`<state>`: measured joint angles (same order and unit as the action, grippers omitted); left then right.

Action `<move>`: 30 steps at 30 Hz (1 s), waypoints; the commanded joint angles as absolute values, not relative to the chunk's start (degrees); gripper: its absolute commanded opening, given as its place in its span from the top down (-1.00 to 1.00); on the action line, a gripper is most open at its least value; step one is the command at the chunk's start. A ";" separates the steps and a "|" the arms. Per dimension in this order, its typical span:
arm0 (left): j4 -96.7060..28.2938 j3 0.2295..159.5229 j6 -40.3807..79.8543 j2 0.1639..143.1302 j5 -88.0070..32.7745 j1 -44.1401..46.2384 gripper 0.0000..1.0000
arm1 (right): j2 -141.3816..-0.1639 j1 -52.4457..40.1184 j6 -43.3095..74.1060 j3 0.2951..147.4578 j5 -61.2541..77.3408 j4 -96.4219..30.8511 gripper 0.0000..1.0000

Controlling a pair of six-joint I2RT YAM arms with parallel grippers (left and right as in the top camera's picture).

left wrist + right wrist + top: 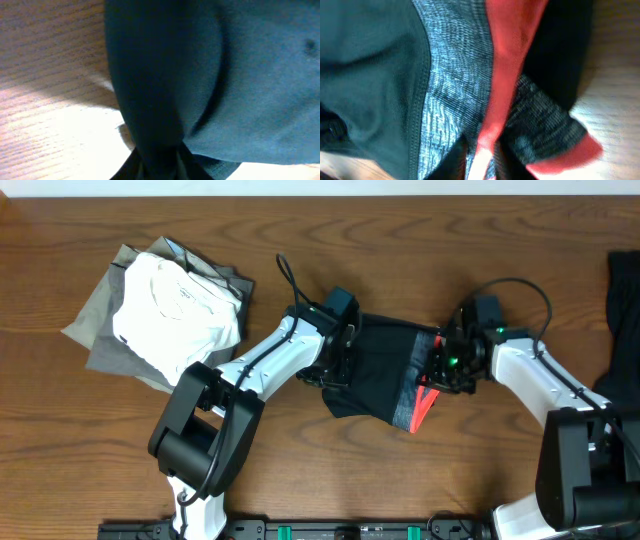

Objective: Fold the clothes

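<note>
Left wrist: black shorts (pixel 165 75) fill the frame, blurred. Left gripper (pixel 159 162) mostly hidden in fabric, cut by bottom edge. Right wrist: right gripper (pixel 480 162) likewise cut, blurred. Overhead: dark cloth garment (pixel 625 310) cut by right edge. Grey cloth garment (pixel 93 332) largely hidden under white cloth garment (pixel 175 305).

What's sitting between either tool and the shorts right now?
Nothing visible. The left tool has the black fabric of the shorts bunched in its grip, and the right tool pinches the coral-red waistband edge. The white and grey pile lies apart, beyond the left arm.
</note>
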<state>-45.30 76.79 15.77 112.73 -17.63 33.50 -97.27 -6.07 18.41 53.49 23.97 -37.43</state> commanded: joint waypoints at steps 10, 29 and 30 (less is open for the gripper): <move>-52.75 76.47 15.07 112.31 -16.88 30.15 0.88 | -97.60 -1.30 15.11 55.51 17.98 -39.13 0.97; -62.33 82.06 15.07 109.78 -16.95 24.12 -0.11 | -94.28 1.37 4.27 59.55 35.09 -39.75 0.22; -62.30 82.11 15.07 109.10 -16.95 23.46 -0.16 | -93.91 0.95 3.70 59.68 37.89 -39.33 0.26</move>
<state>-61.69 80.44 15.05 112.27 -17.76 25.41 -96.51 1.54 8.14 57.82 26.81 -39.72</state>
